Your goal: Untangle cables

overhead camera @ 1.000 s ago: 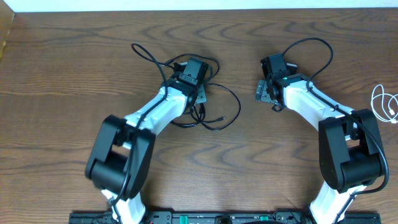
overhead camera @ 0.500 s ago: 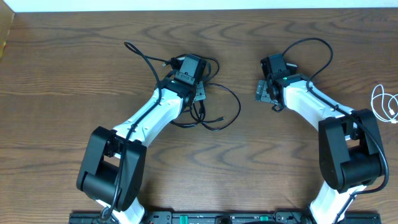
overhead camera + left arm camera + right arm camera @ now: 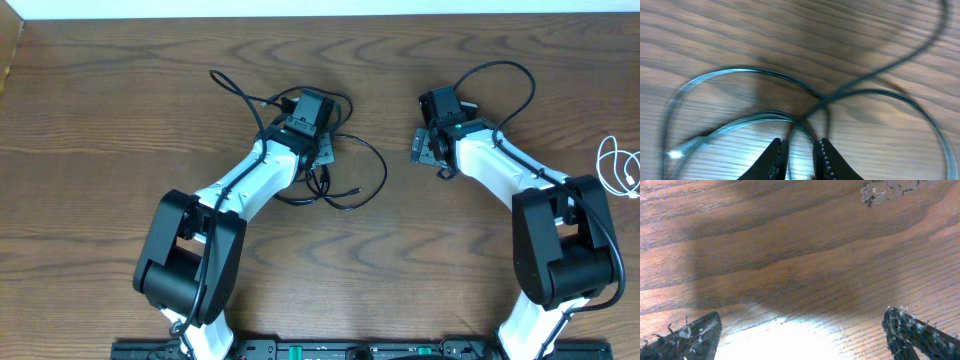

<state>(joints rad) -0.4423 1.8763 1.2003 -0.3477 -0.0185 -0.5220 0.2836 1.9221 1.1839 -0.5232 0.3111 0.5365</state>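
**Overhead:** the black cable (image 3: pixel 384 172) lies in loose loops left of the table's (image 3: pixel 120 120) middle, and the left gripper (image 3: pixel 320 158) is down among them. The white cable (image 3: pixel 620 170) sits coiled at the right edge, well apart. The right gripper (image 3: pixel 424 148) is over bare wood.

**Left wrist:** the view is blurred. The jaws stand narrowly apart, and a black strand runs into the gap where the loops cross. I cannot tell whether it is pinched.

**Right wrist:** the fingers (image 3: pixel 687 340) are spread wide and hold nothing, with only wood between them.

Smooth, grained wood table (image 3: pixel 120 120) — black cable (image 3: pixel 742 70), faintly glossy.
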